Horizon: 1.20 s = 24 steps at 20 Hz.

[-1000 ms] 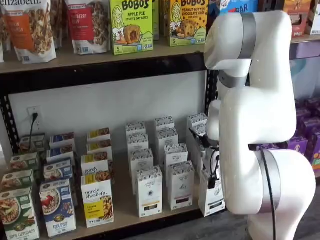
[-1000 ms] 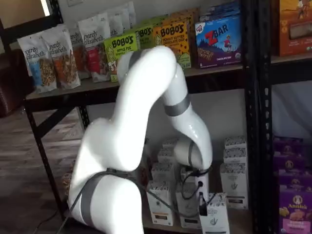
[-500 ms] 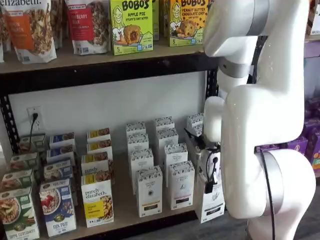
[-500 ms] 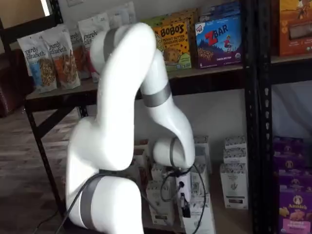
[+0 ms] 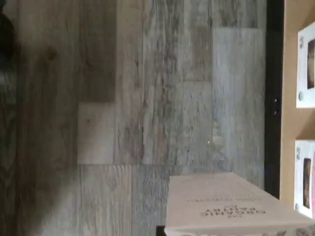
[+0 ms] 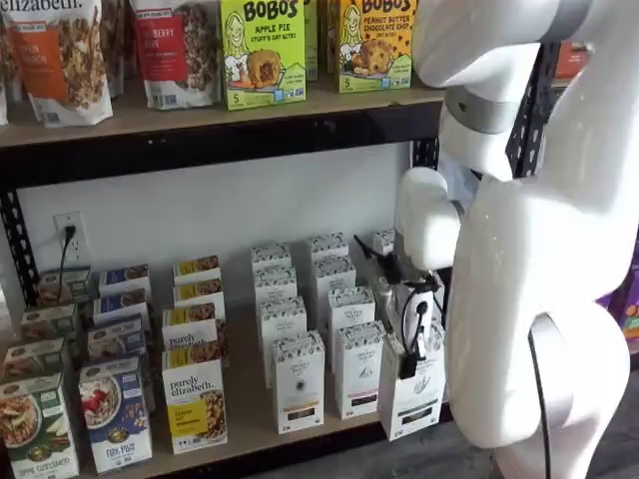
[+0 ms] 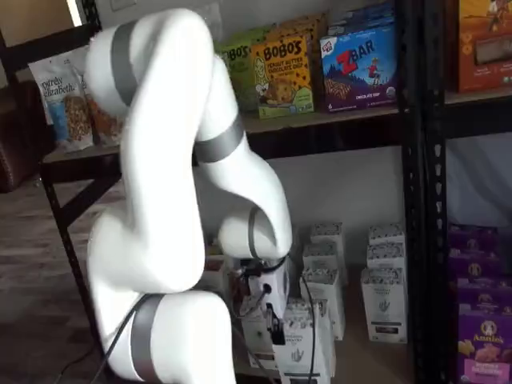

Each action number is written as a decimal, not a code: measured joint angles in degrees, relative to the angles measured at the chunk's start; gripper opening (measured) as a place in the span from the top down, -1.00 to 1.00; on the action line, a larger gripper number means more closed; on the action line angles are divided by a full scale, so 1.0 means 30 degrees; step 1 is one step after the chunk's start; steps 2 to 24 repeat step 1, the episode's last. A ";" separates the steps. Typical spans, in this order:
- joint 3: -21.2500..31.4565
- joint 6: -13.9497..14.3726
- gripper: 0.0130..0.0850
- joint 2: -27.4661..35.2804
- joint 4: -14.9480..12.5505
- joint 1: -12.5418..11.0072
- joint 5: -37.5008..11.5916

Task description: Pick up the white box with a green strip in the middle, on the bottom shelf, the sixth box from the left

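Observation:
My gripper [image 6: 409, 366] is shut on the white box [image 6: 411, 397], a tall narrow carton with a speckled top and a dark label near its base. It holds the box upright in front of the bottom shelf's [image 6: 250, 419] front edge, right of the rows of like cartons. In a shelf view the gripper [image 7: 276, 326] shows one black finger pressed on the box [image 7: 302, 346], with a cable beside it. The wrist view shows the box's pale side [image 5: 221, 204] with printed text, above the wooden floor, beside the shelf board [image 5: 293, 118].
Rows of alike white cartons [image 6: 298, 384] stand on the shelf, with purely elizabeth boxes [image 6: 195, 404] and cereal boxes [image 6: 115, 414] further left. Bobo's boxes [image 6: 262, 50] sit on the upper shelf. A black rack upright [image 7: 416, 200] and purple boxes [image 7: 484, 344] are at the right. The floor [image 5: 147, 98] is grey wood.
The arm has swung leftward, its upper links moving up and left. The held white box has moved left and out from the shelf front with the gripper.

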 joint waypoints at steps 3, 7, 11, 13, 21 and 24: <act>0.0318 0.0071 -0.11 -0.0668 0.0162 0.0211 0.0311; 0.0318 0.0071 -0.11 -0.0668 0.0162 0.0211 0.0311; 0.0318 0.0071 -0.11 -0.0668 0.0162 0.0211 0.0311; 0.0318 0.0071 -0.11 -0.0668 0.0162 0.0211 0.0311; 0.0318 0.0071 -0.11 -0.0668 0.0162 0.0211 0.0311; 0.0318 0.0071 -0.11 -0.0668 0.0162 0.0211 0.0311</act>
